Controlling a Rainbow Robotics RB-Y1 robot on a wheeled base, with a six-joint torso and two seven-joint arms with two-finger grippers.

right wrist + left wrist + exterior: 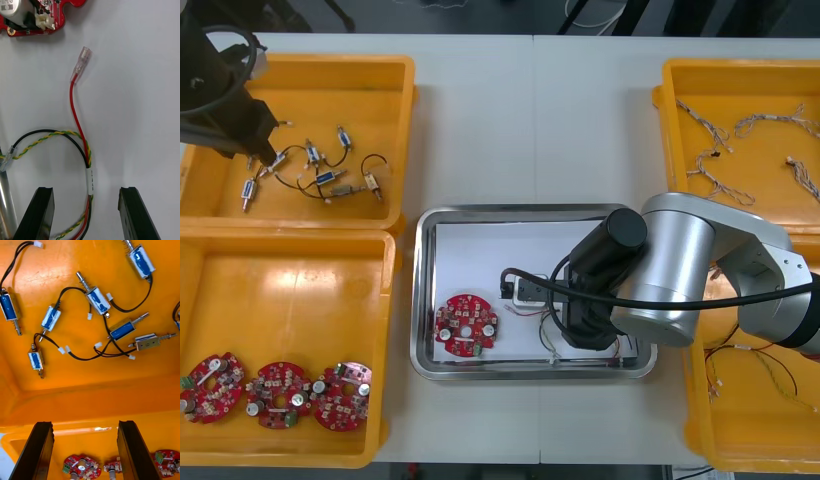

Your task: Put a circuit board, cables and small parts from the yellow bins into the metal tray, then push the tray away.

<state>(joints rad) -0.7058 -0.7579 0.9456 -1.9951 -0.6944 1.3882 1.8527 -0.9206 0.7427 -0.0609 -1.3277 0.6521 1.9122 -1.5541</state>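
Light bench (pixel 580 110): at 10 o'clock the left hand (pixel 85 423), fingers apart, hovers over small metal parts (pixel 97 300) in a yellow bin (pixel 360 100). The central metal tray (pixel 425 300) holds a circuit board (pixel 466 326) at 7 o'clock. At 4 the right hand (pixel 86 189), fingers apart, straddles the red and yellow cable (pixel 90 180). The cable looks delivered; parts come next, needing a straight descent.

metal tray (pixel 423 300): shiny rim, white matt inside | yellow bins (pixel 395 110): glossy plastic

Red circuit board (pixel 466 325), white-lined metal tray (pixel 480 255), yellow bins (pixel 280 290)
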